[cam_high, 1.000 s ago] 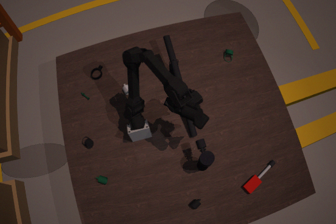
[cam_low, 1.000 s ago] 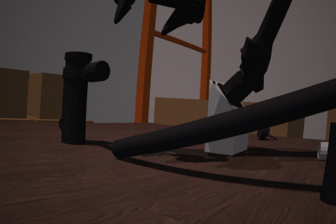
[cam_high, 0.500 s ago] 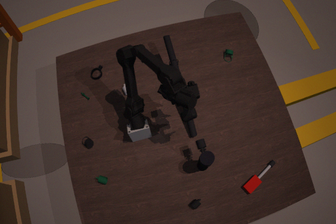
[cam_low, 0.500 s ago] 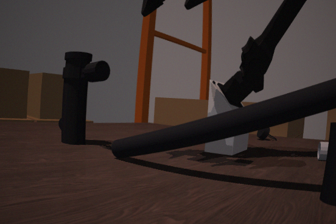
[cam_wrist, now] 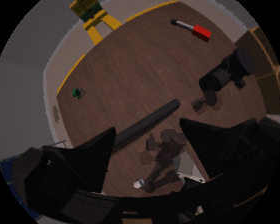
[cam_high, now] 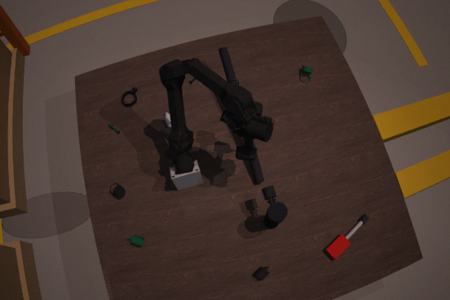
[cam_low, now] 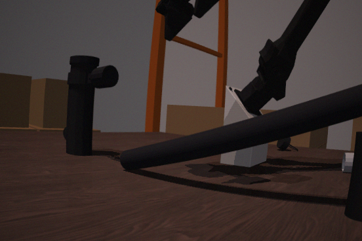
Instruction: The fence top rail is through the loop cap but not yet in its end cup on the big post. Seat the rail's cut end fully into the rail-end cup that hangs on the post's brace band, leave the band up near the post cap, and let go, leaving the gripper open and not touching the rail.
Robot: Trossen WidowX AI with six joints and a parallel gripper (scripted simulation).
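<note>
"What's your tool doing?"

"My black 2-finger gripper (cam_high: 238, 135) (cam_low: 183, 27) (cam_wrist: 147, 125) is hovering wide open, holding nothing, above the long dark round rail (cam_high: 257, 170) (cam_low: 229, 138) (cam_wrist: 151, 119)."

"And the step?"

"I'm judging it as regrasping: lowering astride the rail, closing, then lifting its end towards the black cylindrical cup (cam_high: 269, 191) (cam_low: 109, 76) (cam_wrist: 214, 80) high on the thick dark post (cam_high: 272, 221) (cam_low: 79, 120)."

"How's the rail looking?"

"It's sloping, its near end lying low by the brown wooden tabletop (cam_high: 310, 158) (cam_low: 82, 199) (cam_wrist: 141, 65), outside the cup."
</note>
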